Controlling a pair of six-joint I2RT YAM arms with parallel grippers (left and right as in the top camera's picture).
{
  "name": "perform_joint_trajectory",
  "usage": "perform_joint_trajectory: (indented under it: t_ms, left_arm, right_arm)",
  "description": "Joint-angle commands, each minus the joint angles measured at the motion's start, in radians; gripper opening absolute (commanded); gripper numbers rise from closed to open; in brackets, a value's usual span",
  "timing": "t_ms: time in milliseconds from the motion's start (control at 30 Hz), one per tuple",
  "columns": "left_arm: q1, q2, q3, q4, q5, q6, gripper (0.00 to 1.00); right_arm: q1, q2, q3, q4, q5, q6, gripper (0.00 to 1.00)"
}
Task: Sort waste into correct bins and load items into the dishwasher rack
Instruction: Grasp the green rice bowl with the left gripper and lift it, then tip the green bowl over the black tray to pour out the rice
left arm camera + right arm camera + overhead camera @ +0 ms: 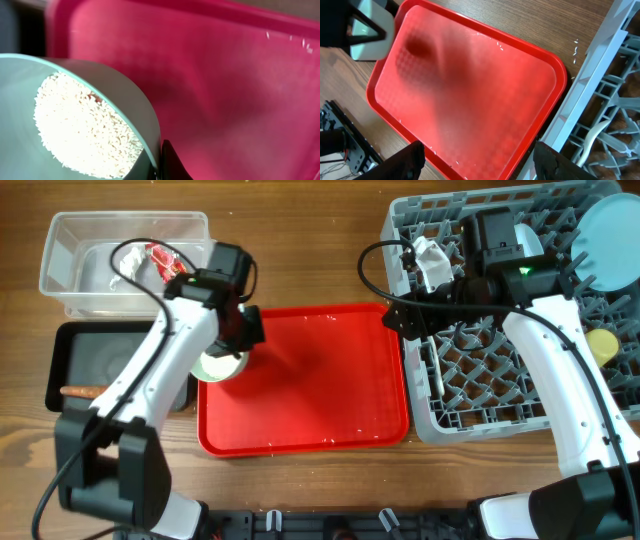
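My left gripper (236, 332) is shut on the rim of the pale green bowl (220, 366), at the left edge of the red tray (310, 390). In the left wrist view the bowl (125, 95) holds white rice crumbs (85, 125), and its rim is pinched between the fingers (161, 162). My right gripper (398, 318) is open and empty above the tray's right side, its fingers (482, 162) spread wide. The grey rack (450, 425) holds the light blue plate (610, 240), the yellow cup (601, 345) and the white spoon (440, 395). The brown sausage (80, 391) lies in the black tray-bin (60, 345).
The clear tub (60, 240) at the back left holds the red wrapper (160, 260). A few rice grains lie scattered on the red tray (470, 85). The rack's edge (600, 75) runs just right of the tray, with the spoon (592, 140) inside.
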Motion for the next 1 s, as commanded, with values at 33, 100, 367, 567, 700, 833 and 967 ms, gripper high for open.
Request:
perform_joint_trajectory:
  t_ms: [33, 100, 367, 567, 700, 833, 967]
  left_arm:
    - [0.151, -0.082, 0.021, -0.003, 0.072, 0.027, 0.04]
    - [0.233, -0.081, 0.021, 0.000, 0.217, 0.138, 0.04]
    - [0.594, -0.076, -0.025, 0.005, 0.742, 0.428, 0.04]
    - [0.762, -0.003, -0.102, 0.069, 0.945, 0.502, 0.04]
    - [0.790, 0.076, -0.102, 0.076, 1.033, 0.503, 0.04]
    - [0.809, 0.151, -0.102, 0.058, 1.102, 0.548, 0.04]
    - [0.852, 0.181, -0.102, 0.034, 1.178, 0.583, 0.04]
  right_arm:
    - [0.002, -0.003, 0.002, -0.002, -0.020, 0.006, 0.72]
    - [0.002, -0.003, 0.002, -0.002, -0.020, 0.006, 0.72]
    - [0.002, -0.003, 0.002, -0.031, -0.019, -0.004, 0.72]
    - [0.002, -0.003, 0.002, -0.062, -0.008, -0.003, 0.72]
    - [0.002, -0.003, 0.002, -0.068, -0.005, -0.003, 0.71]
    - [0.002, -0.003, 0.002, -0.079, -0.003, -0.004, 0.71]
    - [0.002, -0.003, 0.002, -0.084, 0.022, -0.003, 0.71]
